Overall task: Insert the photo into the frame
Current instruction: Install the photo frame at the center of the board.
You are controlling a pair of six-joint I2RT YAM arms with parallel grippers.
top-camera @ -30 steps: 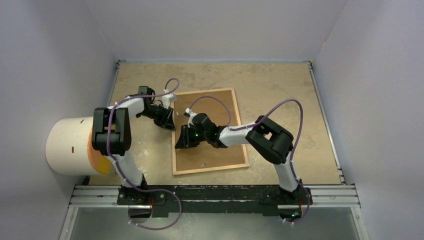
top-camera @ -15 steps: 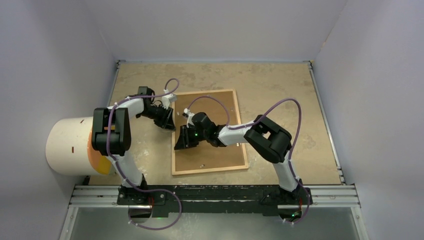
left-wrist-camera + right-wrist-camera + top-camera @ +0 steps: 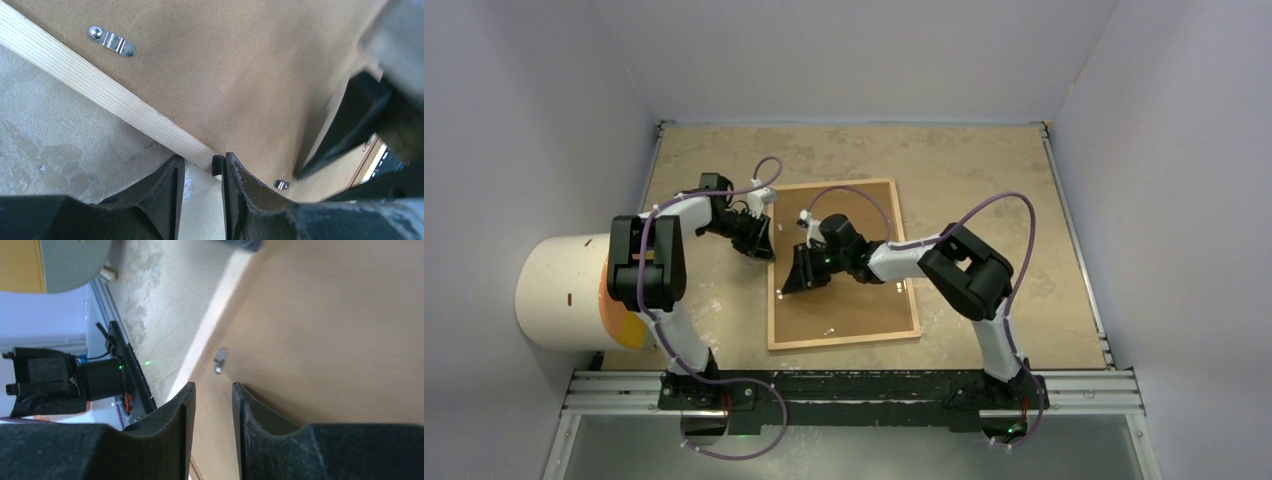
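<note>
Item: frame (image 3: pixel 844 339)
Look: rectangular, thin light-wood moulding (image 3: pixel 100 92)
Pose: flat, back side up, slightly skewed
Place: centre of the scene, nearer the left
Back: brown backing board (image 3: pixel 864 300) seated inside, small metal clips (image 3: pixel 111 41) along its edge

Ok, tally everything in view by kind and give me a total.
Robot arms: 2
Wooden frame: 1
Brown backing board: 1
Metal clips: at least 4 (others may be hidden)
White cylinder: 1
Total: at least 9 counted
</note>
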